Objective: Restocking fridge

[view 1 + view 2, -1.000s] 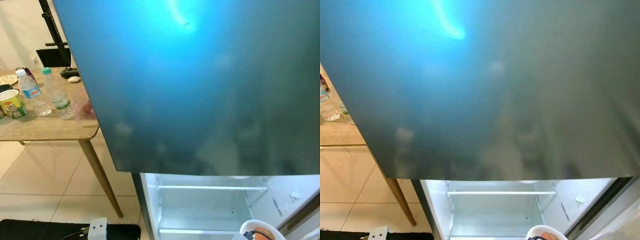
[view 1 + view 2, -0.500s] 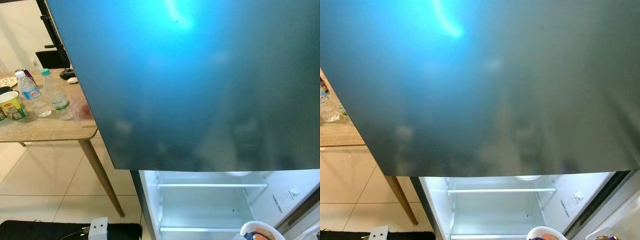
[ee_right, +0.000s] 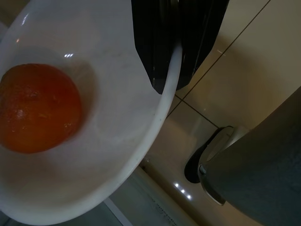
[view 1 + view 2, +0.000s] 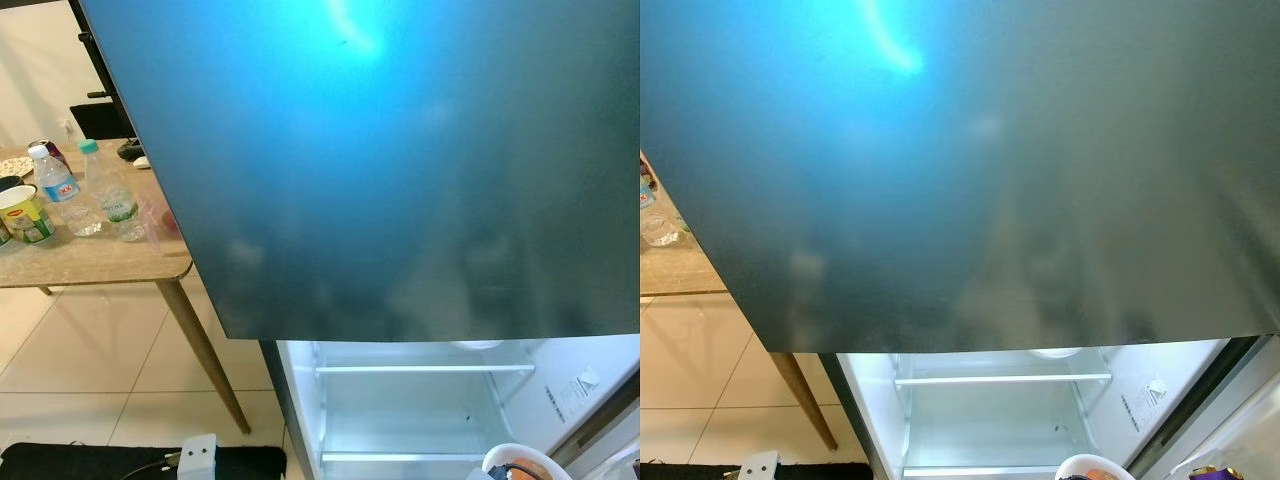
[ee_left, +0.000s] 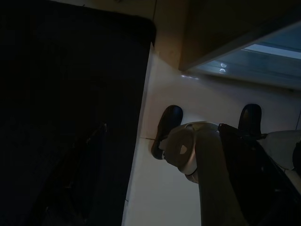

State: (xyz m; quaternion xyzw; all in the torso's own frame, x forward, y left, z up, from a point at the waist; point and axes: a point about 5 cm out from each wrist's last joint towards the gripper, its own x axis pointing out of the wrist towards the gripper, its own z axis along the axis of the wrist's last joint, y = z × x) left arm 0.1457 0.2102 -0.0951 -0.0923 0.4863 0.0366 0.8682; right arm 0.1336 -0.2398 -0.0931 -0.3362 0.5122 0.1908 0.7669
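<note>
Fridge (image 4: pixel 400 170), a tall appliance with a dark teal glossy door, stands with its lower white compartment (image 4: pixel 410 410) lit and open, its glass shelves bare but for a white round dish, so stocking looks barely begun. Beside the fridge, a wooden table (image 4: pixel 90 262) carries clear plastic water bottles (image 4: pixel 112 190) and a yellow tub (image 4: pixel 24 210). Just before the compartment, the right gripper (image 3: pixel 176 52) pinches the rim of a white ceramic bowl (image 3: pixel 117 122) holding a round orange fruit (image 3: pixel 37 108), yet to be shelved. The left arm hangs idle; I cannot tell its finger spacing.

- a home kitchen or dining area
- open fridge (image 4: pixel 400 400) with lit white shelves
- wooden table (image 4: pixel 90 262) holding water bottles (image 4: pixel 62 190)
- tiled floor (image 4: pixel 90 370)
</note>
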